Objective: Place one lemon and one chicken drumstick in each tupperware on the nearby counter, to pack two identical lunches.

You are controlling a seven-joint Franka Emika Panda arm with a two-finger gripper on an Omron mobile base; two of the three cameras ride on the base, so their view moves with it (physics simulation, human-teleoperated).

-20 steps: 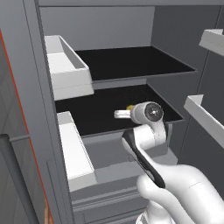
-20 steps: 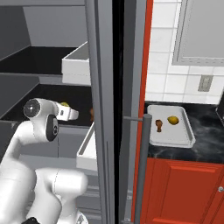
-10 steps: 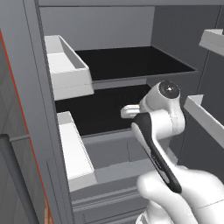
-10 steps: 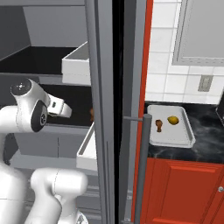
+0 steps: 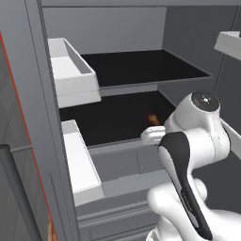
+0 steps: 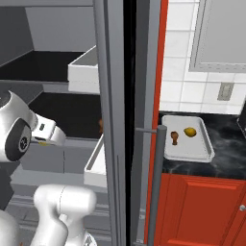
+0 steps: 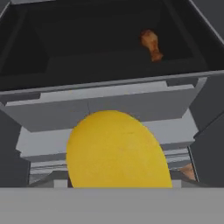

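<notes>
- Yellow lemon (image 7: 117,151) sits right in front of my hand camera, between my pincer's tips and hiding them; my pincer (image 6: 44,142) is clamped on it, and a sliver of yellow shows under my hand in the right base view.
- My hand hangs just outside the open fridge, in front of the grey drawer front (image 7: 105,107) below the dark lower shelf (image 5: 113,123).
- One chicken drumstick (image 7: 151,44) lies about midway back on that shelf, up and to the right of my lemon, well apart from it.
- On the black marbled counter (image 6: 230,153) beyond the fridge door, the whitish-grey tupperware (image 6: 202,154) holds another drumstick (image 6: 174,137) and a second lemon (image 6: 190,132), near each other but apart.
</notes>
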